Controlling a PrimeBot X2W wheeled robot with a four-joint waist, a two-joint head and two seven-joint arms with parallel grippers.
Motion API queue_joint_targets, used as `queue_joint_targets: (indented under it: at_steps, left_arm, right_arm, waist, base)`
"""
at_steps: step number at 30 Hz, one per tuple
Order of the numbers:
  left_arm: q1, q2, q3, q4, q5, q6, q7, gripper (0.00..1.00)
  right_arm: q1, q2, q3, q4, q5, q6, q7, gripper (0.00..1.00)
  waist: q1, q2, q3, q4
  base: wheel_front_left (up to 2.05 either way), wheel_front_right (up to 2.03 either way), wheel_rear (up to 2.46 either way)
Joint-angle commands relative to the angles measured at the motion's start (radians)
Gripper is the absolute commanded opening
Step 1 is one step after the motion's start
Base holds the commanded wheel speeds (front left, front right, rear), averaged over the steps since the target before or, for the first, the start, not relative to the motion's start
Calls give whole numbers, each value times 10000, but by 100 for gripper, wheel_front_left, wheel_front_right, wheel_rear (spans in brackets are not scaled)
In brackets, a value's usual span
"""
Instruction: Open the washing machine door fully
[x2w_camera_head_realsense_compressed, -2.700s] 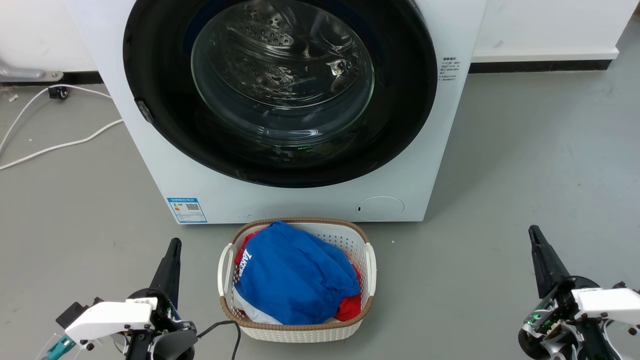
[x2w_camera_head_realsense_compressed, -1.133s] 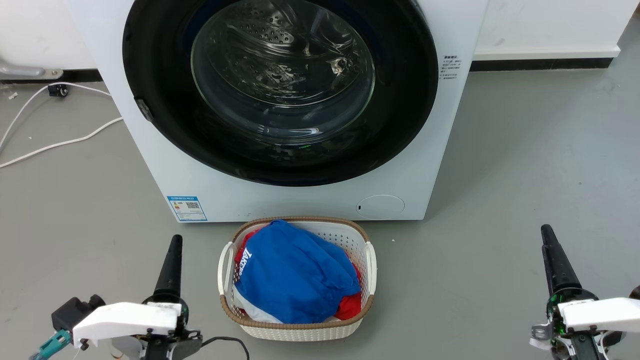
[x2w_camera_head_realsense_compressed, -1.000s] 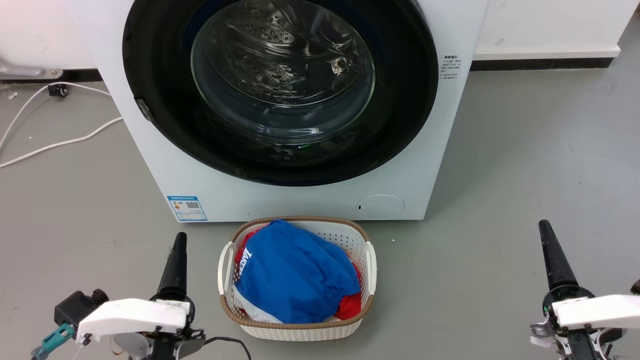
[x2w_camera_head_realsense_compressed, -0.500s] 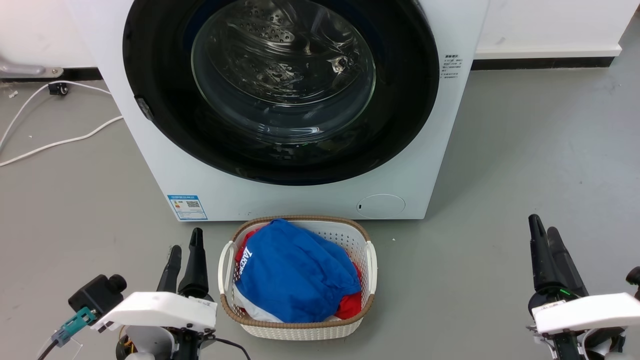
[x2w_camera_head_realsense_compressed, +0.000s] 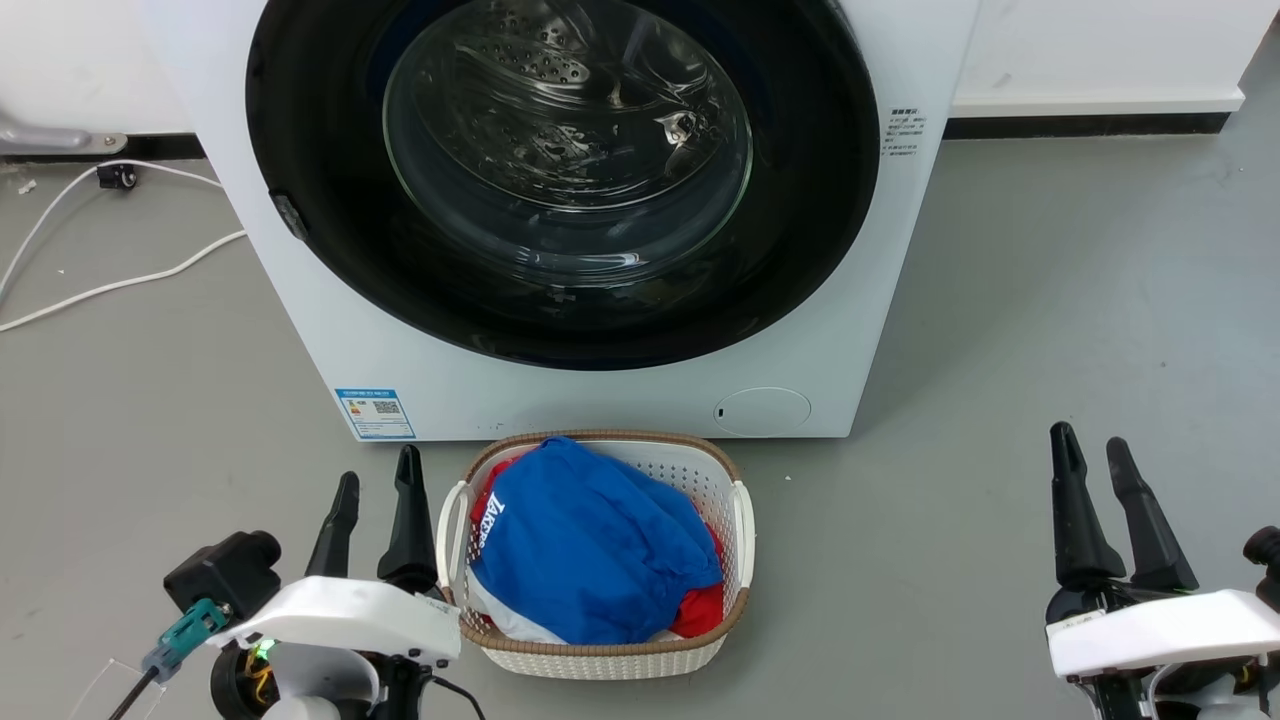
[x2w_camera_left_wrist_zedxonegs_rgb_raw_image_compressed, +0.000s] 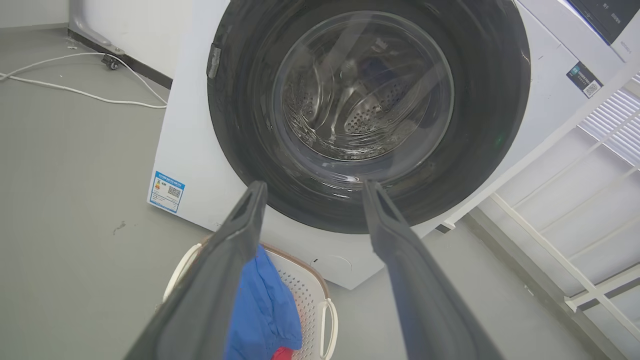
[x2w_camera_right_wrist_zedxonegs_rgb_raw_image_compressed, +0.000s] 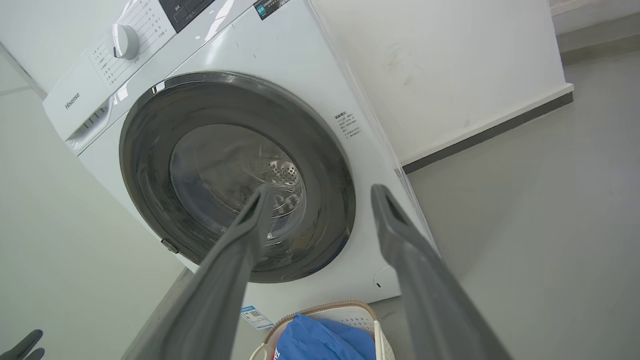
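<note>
Door (x2w_camera_head_realsense_compressed: 565, 170) closed flush on the machine (x2w_camera_head_realsense_compressed: 600, 400) at 12 o'clock, basket (x2w_camera_head_realsense_compressed: 742, 520) at its foot; left tool (x2w_camera_head_realsense_compressed: 377, 468) at 7 and right tool (x2w_camera_head_realsense_compressed: 1088, 438) at 5 o'clock hang low, both spread and empty, presumably readied for the rim.

Open grey floor (x2w_camera_head_realsense_compressed: 1050, 300) is seen at the right of the head view, and at the left, where white cables (x2w_camera_head_realsense_compressed: 130, 287) are laid in the upper corner. The ground below the glossy black-rimmed round glass door (x2w_camera_head_realsense_compressed: 565, 170) of the white front-loading washing machine (x2w_camera_head_realsense_compressed: 600, 400) is taken up at lower centre by a white woven laundry basket (x2w_camera_head_realsense_compressed: 742, 520) heaped with blue and red clothes (x2w_camera_head_realsense_compressed: 590, 550).
</note>
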Motion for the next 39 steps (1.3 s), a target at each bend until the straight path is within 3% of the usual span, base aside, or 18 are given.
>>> queue_joint_targets:
  at_steps: [1,15,39]
  left_arm:
    - [-85,115,-85,-179,242,48,-85,100]
    - [-1,242,-551,-425,1681,357,-472,100]
    - [254,35,-648,-502,3835,287,-1043,100]
  right_arm:
    - [23,-8,26,-212,-268,20,-72,100]
    - [188,-1,53,-734,-1707,22,-463,100]
    - [560,11,45,-1153,-3140,23,-1019,100]
  waist:
    - [0,0,3,0]
    - [0,0,11,32]
    - [0,0,60,23]
  base:
    - [0,0,0]
    - [0,0,0]
    - [0,0,0]
